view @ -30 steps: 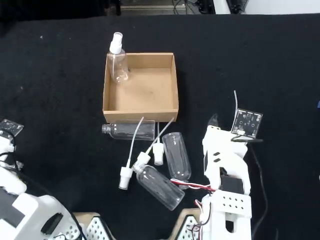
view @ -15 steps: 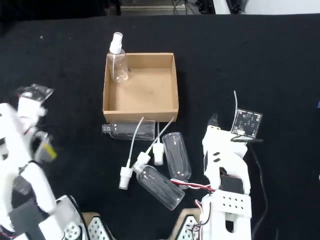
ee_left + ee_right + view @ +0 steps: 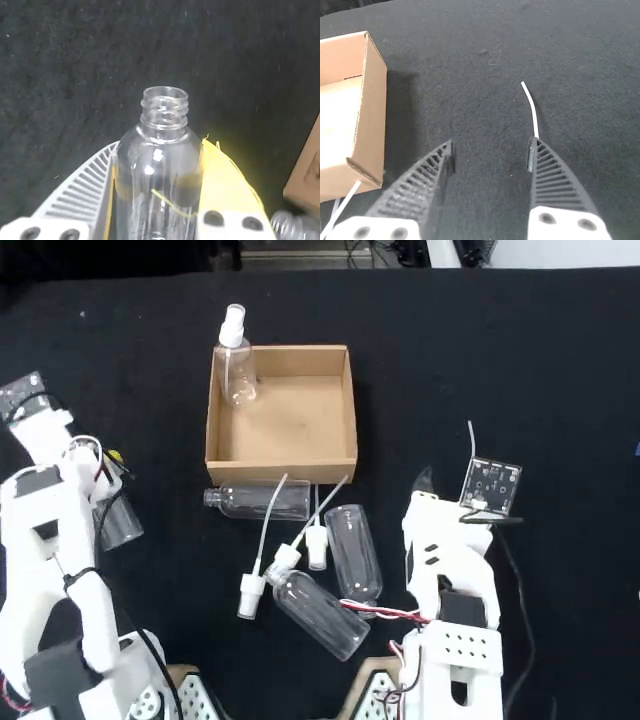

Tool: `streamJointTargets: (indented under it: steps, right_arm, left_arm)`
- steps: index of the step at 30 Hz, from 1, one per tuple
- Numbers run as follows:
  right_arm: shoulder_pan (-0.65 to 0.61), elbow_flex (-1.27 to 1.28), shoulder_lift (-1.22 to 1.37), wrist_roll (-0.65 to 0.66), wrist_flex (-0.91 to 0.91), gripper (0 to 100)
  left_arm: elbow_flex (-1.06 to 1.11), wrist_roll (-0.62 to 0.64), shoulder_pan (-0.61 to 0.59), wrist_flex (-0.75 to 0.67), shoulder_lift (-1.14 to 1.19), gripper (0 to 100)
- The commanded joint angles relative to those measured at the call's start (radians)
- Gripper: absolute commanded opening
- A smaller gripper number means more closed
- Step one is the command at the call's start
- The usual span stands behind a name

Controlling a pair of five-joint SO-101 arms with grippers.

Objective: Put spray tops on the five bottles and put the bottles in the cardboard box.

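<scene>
A clear, uncapped plastic bottle [image 3: 159,182] is clamped between the jaws of the left gripper [image 3: 161,145], left of the brown cardboard box [image 3: 281,468]. The right gripper [image 3: 491,144] is held partly open and empty. The smooth bottle could be twisted loose when a white spray top [image 3: 317,545] is pressed on.

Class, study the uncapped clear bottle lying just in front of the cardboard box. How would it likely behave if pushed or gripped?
The bottle is round and lies on its side along the cardboard box, so a push across its length would probably roll it. It looks empty, so it is likely light. Its smooth clear wall may slip in a grip.
</scene>
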Motion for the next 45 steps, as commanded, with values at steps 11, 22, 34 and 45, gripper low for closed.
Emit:
streamJointTargets:
  steps: [11,22,34,45]
  right_arm:
    - [-0.021,-0.001,-0.022,0.0,-0.009,21.5]
    - [-0.021,-0.001,-0.022,0.0,-0.006,21.5]
    - [-0.021,-0.001,-0.022,0.0,-0.003,21.5]
    - [-0.021,-0.001,-0.022,0.0,-0.003,21.5]
  left_arm:
    - [0.206,0.055,0.015,-0.344,-0.044,3]
    - [0.328,0.057,0.016,-0.351,-0.308,3]
    - [0.759,0.049,0.015,-0.706,-0.835,3]
    - [0.94,0.049,0.007,-0.715,-1.217,3]
